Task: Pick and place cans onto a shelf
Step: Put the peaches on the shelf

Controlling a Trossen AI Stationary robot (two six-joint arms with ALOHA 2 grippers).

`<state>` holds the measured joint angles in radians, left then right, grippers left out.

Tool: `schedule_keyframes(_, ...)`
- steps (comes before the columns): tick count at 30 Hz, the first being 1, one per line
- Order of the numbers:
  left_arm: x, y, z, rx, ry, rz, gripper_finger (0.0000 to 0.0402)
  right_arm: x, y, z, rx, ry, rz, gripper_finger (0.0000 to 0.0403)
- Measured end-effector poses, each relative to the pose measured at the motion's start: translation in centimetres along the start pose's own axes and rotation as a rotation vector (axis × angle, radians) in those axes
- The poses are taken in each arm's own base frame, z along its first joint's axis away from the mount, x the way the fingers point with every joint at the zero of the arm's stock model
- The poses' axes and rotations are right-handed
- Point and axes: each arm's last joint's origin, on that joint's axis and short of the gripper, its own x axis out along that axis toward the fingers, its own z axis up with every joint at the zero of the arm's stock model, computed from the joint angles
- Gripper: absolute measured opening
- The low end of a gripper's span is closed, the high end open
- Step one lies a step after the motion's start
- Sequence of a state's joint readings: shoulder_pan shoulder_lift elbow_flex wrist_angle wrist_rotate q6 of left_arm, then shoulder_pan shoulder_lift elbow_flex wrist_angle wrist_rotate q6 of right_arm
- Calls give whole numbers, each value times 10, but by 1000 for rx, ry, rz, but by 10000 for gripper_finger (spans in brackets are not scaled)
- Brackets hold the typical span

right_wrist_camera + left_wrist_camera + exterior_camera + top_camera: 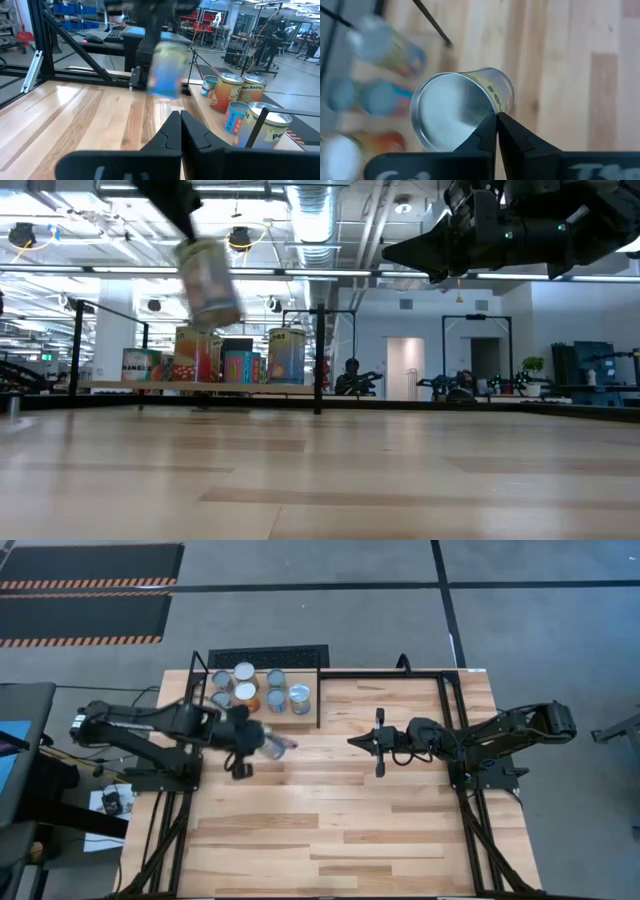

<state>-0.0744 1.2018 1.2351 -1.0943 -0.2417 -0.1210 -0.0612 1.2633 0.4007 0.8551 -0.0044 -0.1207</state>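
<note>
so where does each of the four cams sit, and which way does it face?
High: overhead, straight down on the table; both arms, shelf at the far edge.
Low: tabletop height, level toward the shelf; left hand's can in the air.
Left wrist: looks past the left hand at its held can.
Right wrist: past the shut right hand toward the shelved cans.
All four see that held can.

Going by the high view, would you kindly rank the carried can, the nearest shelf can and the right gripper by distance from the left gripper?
1. The carried can, in the left gripper.
2. The front orange shelf can, on the shelf just beyond.
3. The right gripper, across the table, on the right.
</note>
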Motion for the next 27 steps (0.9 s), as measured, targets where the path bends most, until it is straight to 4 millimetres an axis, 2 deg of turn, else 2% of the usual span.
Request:
schedule_keyframes(4,-5,25,35,37,-34,59,0,0,0,0,0,0,0,10)
schedule_keyframes(9,0,67,78,83,-23,144,0,0,0,0,0,1,-1,10)
schedule_keyframes(14,6,115,105,79,22,215,0,0,0,-1,-7,6,0,10)
schedule_keyframes(18,22,152,117,54,58,249,0,0,0,-1,-19,8,-1,10)
schedule_keyframes(22,60,181,115,27,146,203,0,0,-2,-1,-19,10,-7,10)
schedule_keyframes(27,101,204,108,10,247,185,0,0,-2,-1,-21,11,-7,10)
